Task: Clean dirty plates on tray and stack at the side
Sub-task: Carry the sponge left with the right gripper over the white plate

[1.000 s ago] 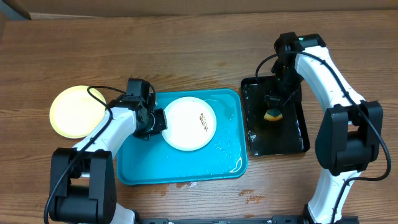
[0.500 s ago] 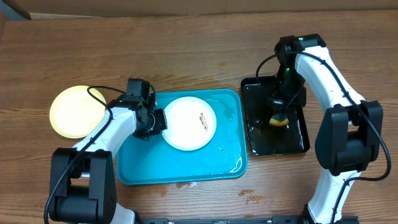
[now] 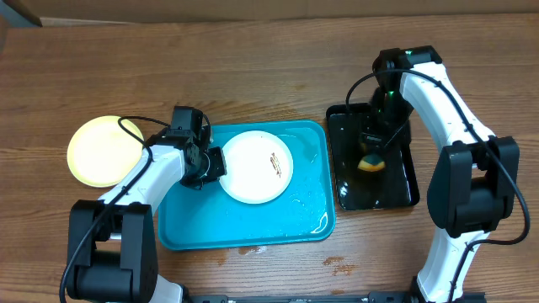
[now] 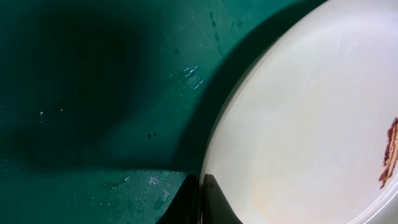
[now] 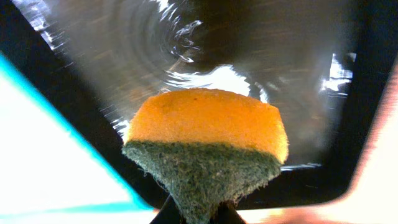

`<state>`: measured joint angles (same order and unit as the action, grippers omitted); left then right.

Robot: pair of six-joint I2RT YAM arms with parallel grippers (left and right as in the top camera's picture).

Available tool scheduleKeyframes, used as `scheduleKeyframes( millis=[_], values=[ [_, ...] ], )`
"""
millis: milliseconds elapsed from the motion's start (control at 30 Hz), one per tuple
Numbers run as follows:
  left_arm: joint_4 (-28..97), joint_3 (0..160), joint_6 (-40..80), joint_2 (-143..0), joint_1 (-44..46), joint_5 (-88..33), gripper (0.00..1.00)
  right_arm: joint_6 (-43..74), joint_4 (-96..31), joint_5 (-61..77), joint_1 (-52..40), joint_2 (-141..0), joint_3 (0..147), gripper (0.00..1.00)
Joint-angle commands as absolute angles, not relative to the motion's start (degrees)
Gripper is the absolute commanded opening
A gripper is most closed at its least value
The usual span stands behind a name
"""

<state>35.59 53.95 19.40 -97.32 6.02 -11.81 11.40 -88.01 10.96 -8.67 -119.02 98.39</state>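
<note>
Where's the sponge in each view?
Overhead: sponge right of centre, over the black tray.
Left wrist: not in it; only the white plate and turquoise tray.
Right wrist: centre, orange side up, pinched at its lower tip by the right gripper.
Shared landmark: the black tray's wet floor, overhead and right wrist only.

Overhead faces straight down on the desk (image 3: 269,67); wrist views sit close over white plate (image 4: 311,124) and sponge (image 5: 208,130).

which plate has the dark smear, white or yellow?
The white plate on the blue tray: a dark squiggle sits right of its centre. The yellow plate, off the tray on the table at left, looks unmarked.
</note>
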Motion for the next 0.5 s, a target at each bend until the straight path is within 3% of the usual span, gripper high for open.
scheduleKeyframes(
  millis=[0, 67, 267, 467],
  values=[
    [35.7, 54.4, 20.0, -97.9, 6.5, -11.6, 0.04, -7.8, -87.7, 39.5, -9.0, -117.8, 98.3, 0.04],
    [35.7, 54.4, 20.0, -97.9, 6.5, -11.7, 0.04, -8.6, -86.0, 45.1, -9.3, -117.8, 98.3, 0.04],
    [35.7, 54.5, 20.4, -97.9, 6.5, -12.4, 0.04, -5.8, -79.5, 45.4, -14.2, -117.8, 98.3, 0.04],
    [35.3, 54.5, 22.9, -97.9, 6.5, -12.4, 0.04, 4.1, -67.3, 35.4, -25.3, -117.8, 98.3, 0.04]
  ],
)
